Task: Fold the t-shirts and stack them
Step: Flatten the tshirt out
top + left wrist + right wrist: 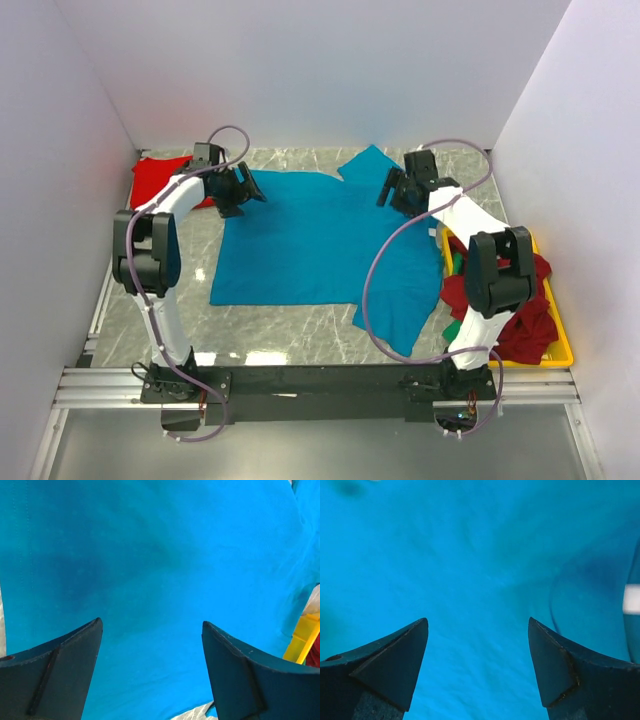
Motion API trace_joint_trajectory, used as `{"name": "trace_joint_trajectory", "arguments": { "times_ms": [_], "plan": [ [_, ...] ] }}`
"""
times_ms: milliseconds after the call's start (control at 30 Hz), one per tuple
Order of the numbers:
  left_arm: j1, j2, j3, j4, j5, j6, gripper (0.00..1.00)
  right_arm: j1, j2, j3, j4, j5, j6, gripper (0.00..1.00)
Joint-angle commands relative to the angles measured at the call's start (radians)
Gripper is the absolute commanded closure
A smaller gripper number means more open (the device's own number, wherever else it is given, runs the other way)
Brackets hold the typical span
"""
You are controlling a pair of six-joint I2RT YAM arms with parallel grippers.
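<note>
1. Top external view: a soft teal-blue cotton t-shirt (310, 240) is spread flat on the grey marble table (300, 335), presumably for folding.
2. Left claw (238, 198) and right claw (392, 190) are held wide apart, empty, above its far edge, seemingly poised for a pinch.

A yellow plastic tray (563, 345) sits at the right edge of a grey-green marble-patterned tabletop (300, 335), its long side running away from the viewer. The tabletop spreads out to the left of the tray. A plain white wall (590, 180) rises just to the right of the tray, a second white wall (320, 70) stands beyond it across the far side, and a third (50, 250) stands well to its left. Nearer the viewer than the tray, a silver metal rail (330, 402) runs along the table's front edge. In the left wrist view, a corner of the tray (302, 640) shows at the right border.
</note>
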Motion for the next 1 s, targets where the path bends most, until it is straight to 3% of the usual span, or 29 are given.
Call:
{"name": "trace_joint_trajectory", "arguments": {
  "times_ms": [0, 400, 967],
  "plan": [
    [0.012, 0.037, 0.019, 0.022, 0.037, -0.001, 0.14, 0.001, -0.008, -0.038, 0.024, 0.03, 0.049, 0.14],
    [0.064, 0.166, 0.079, 0.005, 0.014, 0.028, 0.14, 0.003, 0.104, -0.044, 0.005, 0.011, 0.102, 0.15],
    [0.085, 0.35, 0.371, -0.075, -0.003, 0.1, 0.14, 0.003, 0.286, 0.151, -0.101, -0.042, 0.147, 0.16]
  ]
}}
